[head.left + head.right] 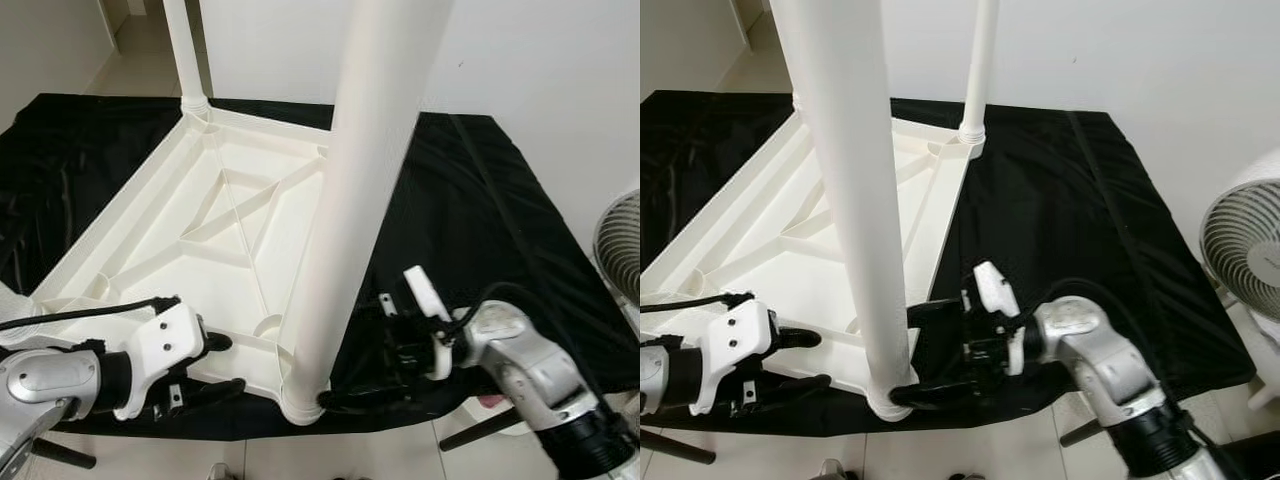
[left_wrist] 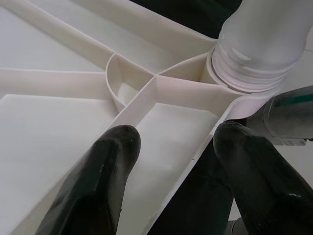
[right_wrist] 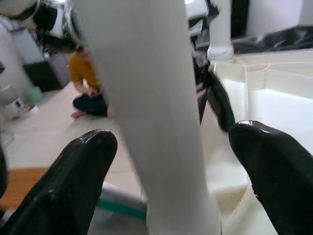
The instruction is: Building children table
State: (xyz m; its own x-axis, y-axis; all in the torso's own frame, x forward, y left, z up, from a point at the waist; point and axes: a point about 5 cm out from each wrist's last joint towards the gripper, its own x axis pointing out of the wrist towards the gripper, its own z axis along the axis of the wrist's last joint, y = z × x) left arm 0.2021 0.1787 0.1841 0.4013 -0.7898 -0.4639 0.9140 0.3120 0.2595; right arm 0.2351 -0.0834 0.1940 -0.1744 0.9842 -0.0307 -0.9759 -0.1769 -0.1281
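Observation:
A white plastic table (image 1: pixel 150 215) lies upside down on a black cloth (image 1: pixel 470 220). At its near corner a thick white leg (image 1: pixel 350 200) stands upright in its socket (image 2: pixel 244 73). Another leg (image 1: pixel 183 50) rises from the far left corner, and a third leg (image 1: pixel 980 60) from the far right one. My right gripper (image 1: pixel 920 352) is open around the base of the near leg, one finger on each side (image 3: pixel 88 166). At the table's near rim my left gripper (image 1: pixel 218 365) is open astride the edge, one finger (image 2: pixel 102 166) inside the rim and the other outside.
A white fan (image 1: pixel 620 245) stands on the floor at the right. The cloth ends just in front of me on pale tiles (image 1: pixel 330 455). A person in an orange top (image 3: pixel 85 78) sits on the floor beyond the leg.

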